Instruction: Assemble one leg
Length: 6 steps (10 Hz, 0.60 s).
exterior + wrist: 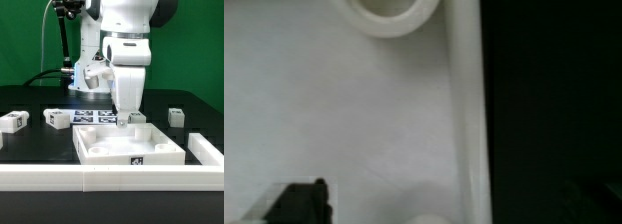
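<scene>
- The black desk (30, 148) carries everything we see; in the wrist view it shows as the dark band (553, 100) beside the white surface.
- The white arm (130, 50) stands over the middle of the scene and reaches straight down.
- The large white square recessed panel (100, 150) lies flat on the desk in front of the arm. The wrist view looks down on it (331, 120), with its raised edge running along the border with the dark desk.
- A long white rail (60, 180) runs along the front of the desk and turns back at the exterior view's right.
- The marker board (92, 116) lies flat behind the panel, close to the arm's base.
- The gripper (124, 120) hangs low at the panel's back edge. In the wrist view (452, 196) its fingers (299, 205) stand wide apart, astride the panel's edge, and we can make out nothing clamped between them.
- The first leg (12, 121) sits on the desk at the exterior view's far left, well apart from the gripper.
- The second leg (57, 118) sits near it, just beside the marker board on the exterior view's left.
- The third leg (176, 116) sits behind the panel on the exterior view's right.
- A round socket (393, 12) is sunk into the panel near its edge.
</scene>
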{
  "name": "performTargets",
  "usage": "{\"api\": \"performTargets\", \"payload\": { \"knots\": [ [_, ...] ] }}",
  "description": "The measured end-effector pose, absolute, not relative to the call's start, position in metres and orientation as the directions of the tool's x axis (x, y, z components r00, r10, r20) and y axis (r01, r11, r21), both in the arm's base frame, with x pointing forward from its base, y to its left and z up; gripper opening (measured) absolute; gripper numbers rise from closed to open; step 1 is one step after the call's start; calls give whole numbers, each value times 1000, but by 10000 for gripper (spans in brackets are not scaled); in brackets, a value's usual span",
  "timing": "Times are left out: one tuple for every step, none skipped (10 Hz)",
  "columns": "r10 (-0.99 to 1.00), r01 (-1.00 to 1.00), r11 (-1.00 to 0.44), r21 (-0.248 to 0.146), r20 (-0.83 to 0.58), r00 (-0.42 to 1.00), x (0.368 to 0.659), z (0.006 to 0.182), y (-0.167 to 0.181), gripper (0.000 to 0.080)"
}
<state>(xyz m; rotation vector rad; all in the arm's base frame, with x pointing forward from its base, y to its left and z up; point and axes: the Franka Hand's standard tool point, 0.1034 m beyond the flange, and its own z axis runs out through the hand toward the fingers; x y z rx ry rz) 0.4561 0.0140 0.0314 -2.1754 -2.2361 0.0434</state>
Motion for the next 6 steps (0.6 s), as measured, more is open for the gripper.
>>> {"api": "performTargets", "payload": {
  "knots": [
    [1000,999,19,-41,-1,-19,450,26,11,650],
    [1000,999,13,-40,3,-13,444,23,8,650],
    [1000,999,10,-36,6,-10,441,20,6,650],
    [1000,999,14,-38,7,-14,438,19,5,650],
    [1000,999,17,-32,7,-17,443,20,6,650],
    [1000,999,17,-30,7,-16,445,19,6,650]
  ]
}}
